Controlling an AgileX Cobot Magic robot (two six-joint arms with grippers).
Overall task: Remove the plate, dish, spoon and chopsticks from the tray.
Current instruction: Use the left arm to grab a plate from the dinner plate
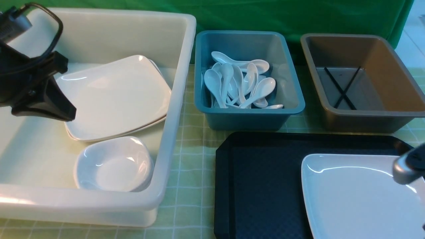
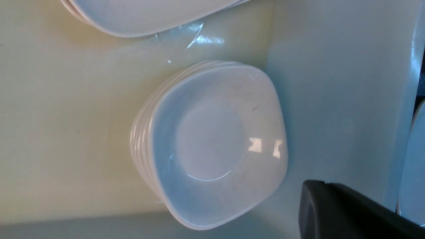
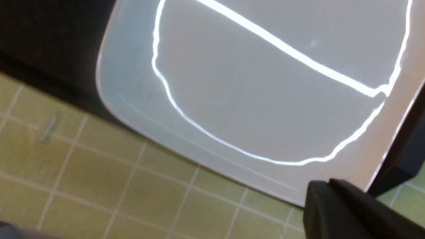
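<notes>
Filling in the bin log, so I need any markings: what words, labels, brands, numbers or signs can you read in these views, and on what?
None: no text, number or sign shows in any view.
The white tub, blue tub, brown tub, tray, plate and checked cloth all look unmarked on the sides that face the cameras.

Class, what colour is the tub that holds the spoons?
Teal blue. The tub shows best in the front view.
</notes>
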